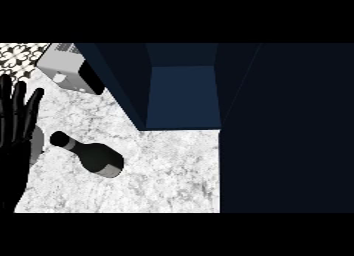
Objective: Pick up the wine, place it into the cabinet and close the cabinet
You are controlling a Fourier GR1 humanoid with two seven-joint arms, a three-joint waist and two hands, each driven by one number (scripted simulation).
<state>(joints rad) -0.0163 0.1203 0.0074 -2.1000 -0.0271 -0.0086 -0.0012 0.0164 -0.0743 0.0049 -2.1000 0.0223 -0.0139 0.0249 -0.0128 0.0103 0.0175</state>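
The cabinet (181, 95) at the bench's (172, 170) back edge is open, nothing visible in the blue compartment, its door (298, 125) swung out along the right. The wine (91, 156) is a dark bottle with a black cap, standing mid-bench toward the left. Left hand (9, 130) sits at the left edge, fingers straight and spread, touching nothing. A grey box (68, 67) sits at the back-left corner.

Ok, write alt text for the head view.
A dark wine bottle stands on a marble counter, in front of an open dark blue cabinet. The left hand rests open at the left edge, fingers up; a grey appliance sits behind.
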